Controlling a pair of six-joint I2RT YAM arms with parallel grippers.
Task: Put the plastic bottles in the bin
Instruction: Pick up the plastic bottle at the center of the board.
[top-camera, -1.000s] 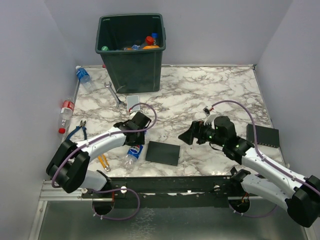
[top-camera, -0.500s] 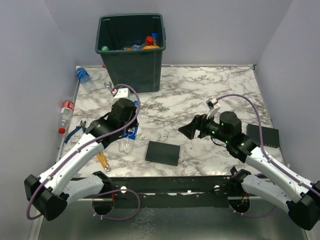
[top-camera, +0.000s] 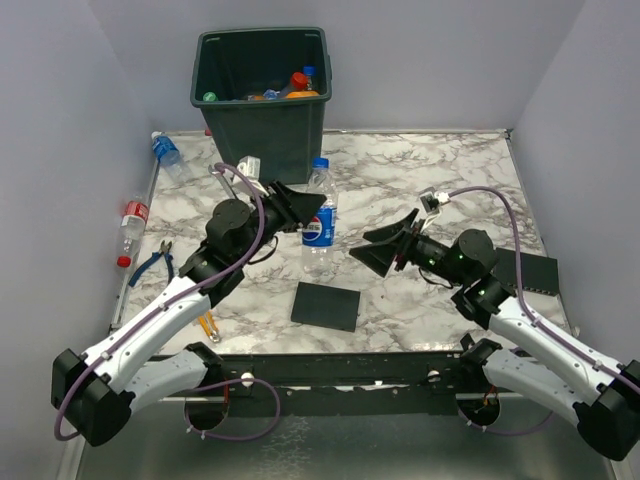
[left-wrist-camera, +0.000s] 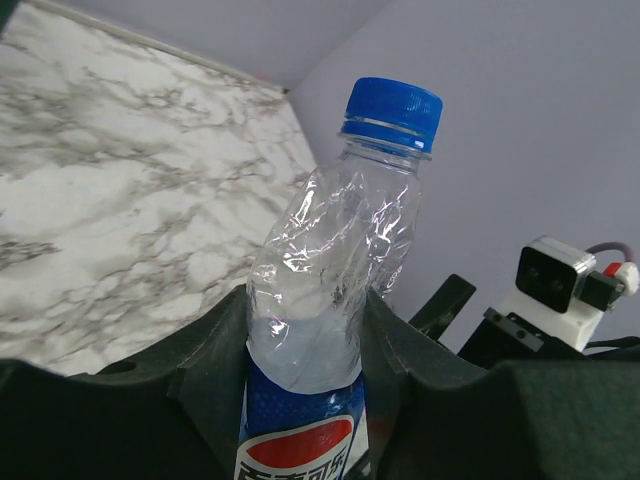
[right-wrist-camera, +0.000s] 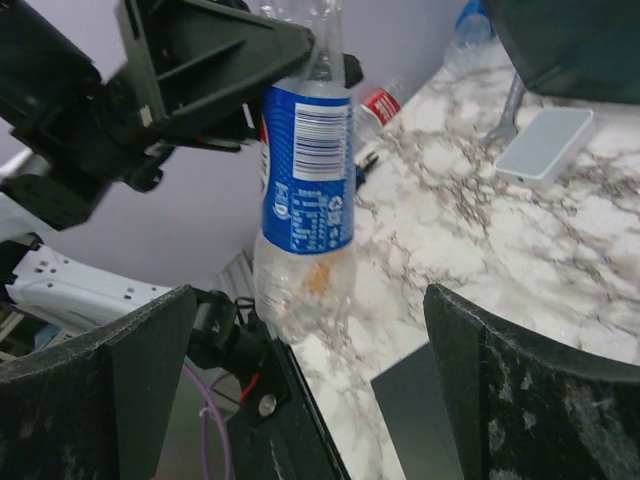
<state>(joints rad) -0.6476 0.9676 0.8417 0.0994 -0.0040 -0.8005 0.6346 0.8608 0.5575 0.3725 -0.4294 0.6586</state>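
The left fingers (top-camera: 303, 207) are clamped on the crumpled waist of a blue-capped Pepsi bottle (top-camera: 318, 212), holding it upright and clear of the marble worktop (top-camera: 430, 170). The right fingers (top-camera: 375, 250) stand wide apart and empty just across from it, their mouth turned toward the bottle. The green bin (top-camera: 265, 140), which has several bottles inside, stands beyond the left fingers and slightly to their left.

The main risk looks to be the grip. The plastic between the fingers is thin and dented, so a quick swing could make it buckle and squirt free. The bin's tall wall lies between the bottle and the opening, so too low a carry would likely knock the bottle's base against the rim. The open right fingers are near enough that any drift on either side could bump the bottle loose.

A blue-labelled bottle (top-camera: 167, 152) and a red-labelled bottle (top-camera: 131, 225) lie on the worktop's left edge, well apart from both sets of fingers.
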